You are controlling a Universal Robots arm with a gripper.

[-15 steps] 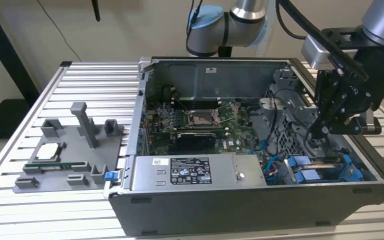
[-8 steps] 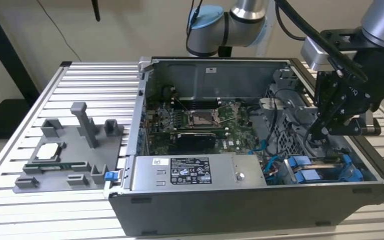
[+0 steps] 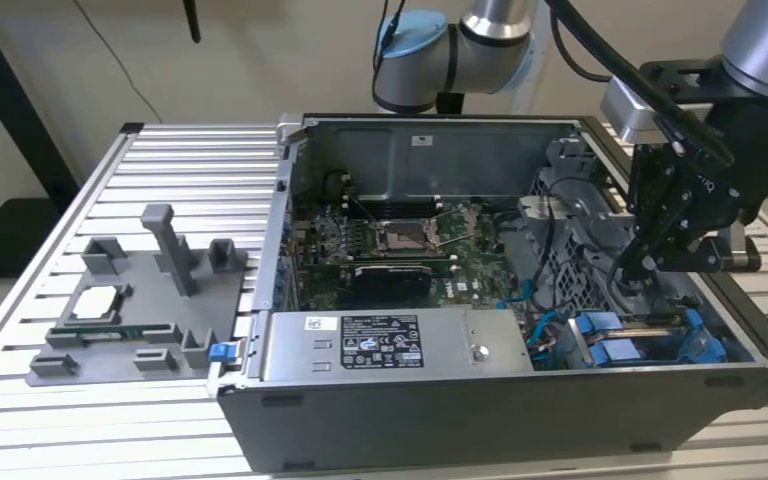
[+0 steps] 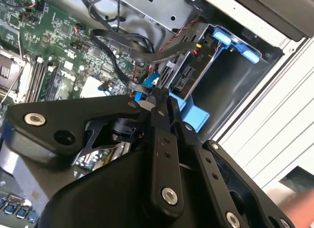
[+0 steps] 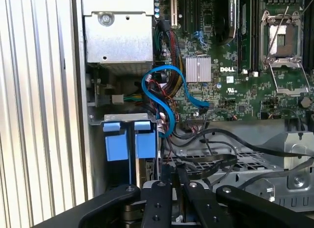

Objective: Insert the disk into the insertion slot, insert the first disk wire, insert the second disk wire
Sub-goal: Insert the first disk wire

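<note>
A ribbed aluminium table [image 3: 184, 160] under a plain wall carries an open computer case [image 3: 491, 400], with the silver power-supply box [image 3: 384, 345] lying along its near wall. Just beside that box, toward the exterior view's right, is the grey drive cage whose insertion slot [image 5: 128, 118] already holds the disk [image 5: 145, 139]. It is the only drive in the cage, and the blue-tabbed bay beside it is empty. Beyond the box, deeper in the case, lies the motherboard [image 3: 398, 240]. The gripper [image 3: 643, 268] reaches down into the cage past the box's far end, at the drive's connector side. In the second wrist view its jaws are drawn together, and a small dark plug [image 4: 147, 85] on a flat black cable [image 4: 115, 39] sits right at their tips. I judge it to be pinched there. The disk should handle as a dense, rigid metal slab, weighty for its bulk and intolerant of knocks. Its plastic frame gives a little, so the blue end tabs are the sensible hold, away from the label and the contact strip. The cable is limp and springy, and the plug is hard and small. It is best taken by the plug body, squarely, since a skewed push could strain the drive's socket.
</note>
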